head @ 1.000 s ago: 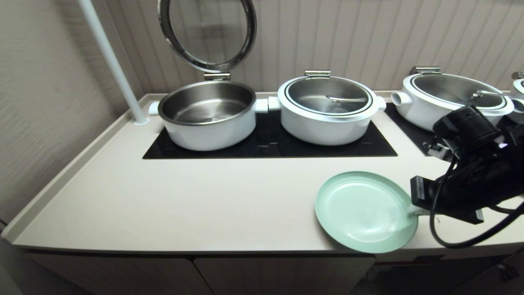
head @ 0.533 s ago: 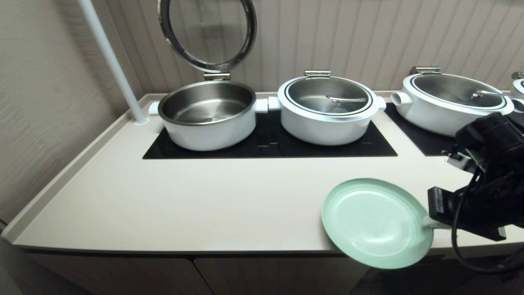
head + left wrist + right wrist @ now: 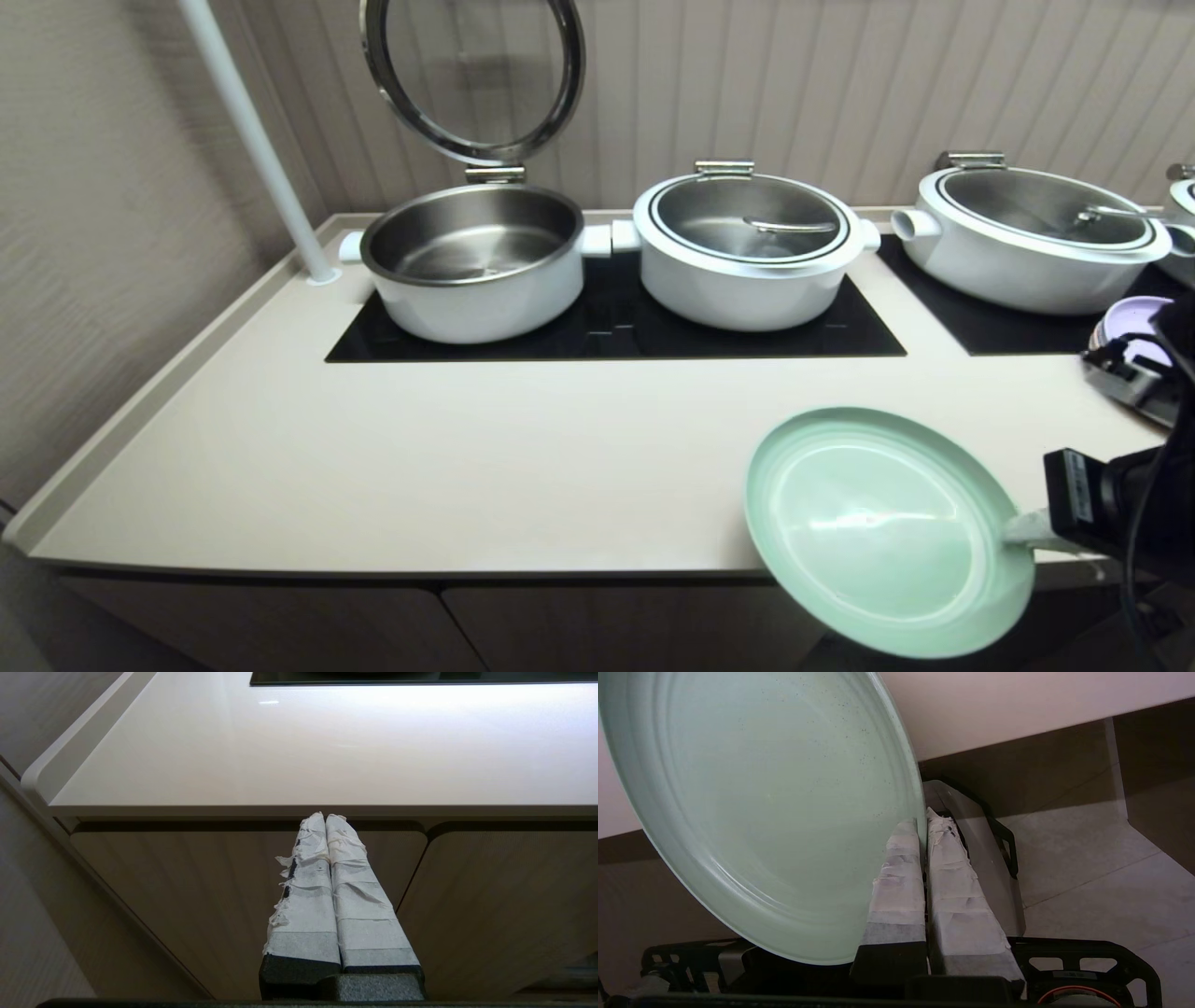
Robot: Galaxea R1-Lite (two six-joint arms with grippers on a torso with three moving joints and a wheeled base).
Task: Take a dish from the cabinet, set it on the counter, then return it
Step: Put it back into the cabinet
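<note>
1. You've got the right gripper clamped on the rim of the dish; the taped fingers pinch the edge on the dish's right side.
2. The dish is tilted, lifted off the counter, and hangs past the front edge at the right end, part over the counter, part over the cabinet front below.
3. In the right wrist view the dish fills most of the picture, with the floor and a dark frame behind it.
4. Your left gripper sits parked low in front of the ribbed doors, fingers pressed together with nothing between them, just below the counter edge.
5. Three white pots stand on the black cooktops: the left pot has its lid up, the middle pot and right pot are lidded.
6. A lilac plate peeks out at the far right behind the arm.
7. A white pole rises from the counter's back left corner.
</note>
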